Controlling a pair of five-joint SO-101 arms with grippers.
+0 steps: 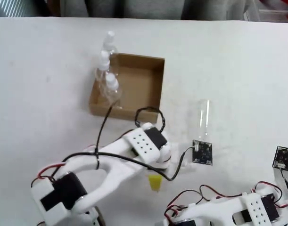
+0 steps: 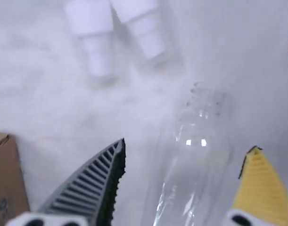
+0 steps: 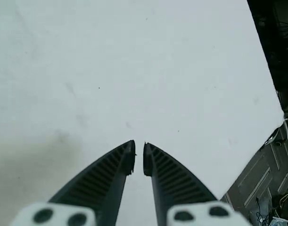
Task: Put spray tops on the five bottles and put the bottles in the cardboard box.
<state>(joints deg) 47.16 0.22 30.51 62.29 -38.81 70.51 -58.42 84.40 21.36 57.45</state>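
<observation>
step: grasping uncapped bottle point(image 2: 196, 155), left gripper point(image 2: 186, 147) spread astride it; right gripper point(image 3: 139, 153) pressed almost together, empty; next likely close on bottle, right fetches a spray top point(image 2: 94, 42)

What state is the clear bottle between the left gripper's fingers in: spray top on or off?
Off: the bottle has a bare threaded neck, and two spray tops lie on the table beyond it.

White left arm point(image 1: 111, 172) and right arm point(image 1: 228, 212) trail black and red cables point(image 1: 102, 128), the ribbed left pincer point(image 2: 186, 146) grey and yellow, the right pincer point(image 3: 139, 151) dark grey.
</observation>
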